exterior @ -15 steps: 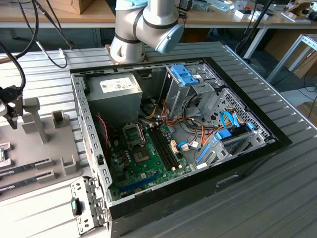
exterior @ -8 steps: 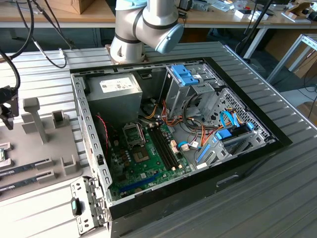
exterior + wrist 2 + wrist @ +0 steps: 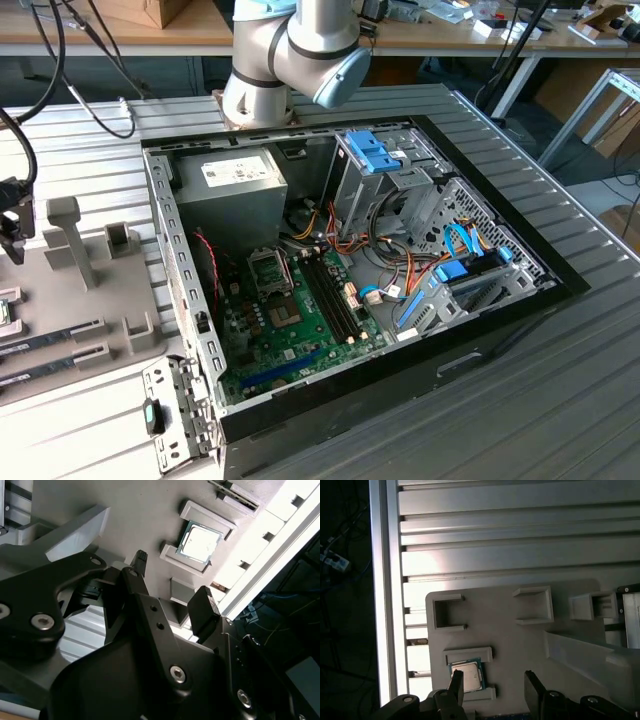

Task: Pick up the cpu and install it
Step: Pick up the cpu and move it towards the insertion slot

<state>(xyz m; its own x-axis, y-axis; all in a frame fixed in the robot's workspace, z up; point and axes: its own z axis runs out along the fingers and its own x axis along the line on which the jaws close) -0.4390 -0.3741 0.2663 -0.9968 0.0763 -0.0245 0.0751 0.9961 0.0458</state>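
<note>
— Where do your cameras look?
— Your exterior view looks down from high onto the open computer case (image 3: 350, 270). Both wrist views look close past the gripper (image 3: 492, 675) (image 3: 172, 577), sharing the grey tray (image 3: 520, 645) (image 3: 140, 510) and cpu (image 3: 469, 674) (image 3: 200, 542).

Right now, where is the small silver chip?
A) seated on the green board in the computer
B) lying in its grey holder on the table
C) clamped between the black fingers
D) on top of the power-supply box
B: the cpu lies flat on the grey holder between two raised ledges, and the open gripper holds nothing.
</note>
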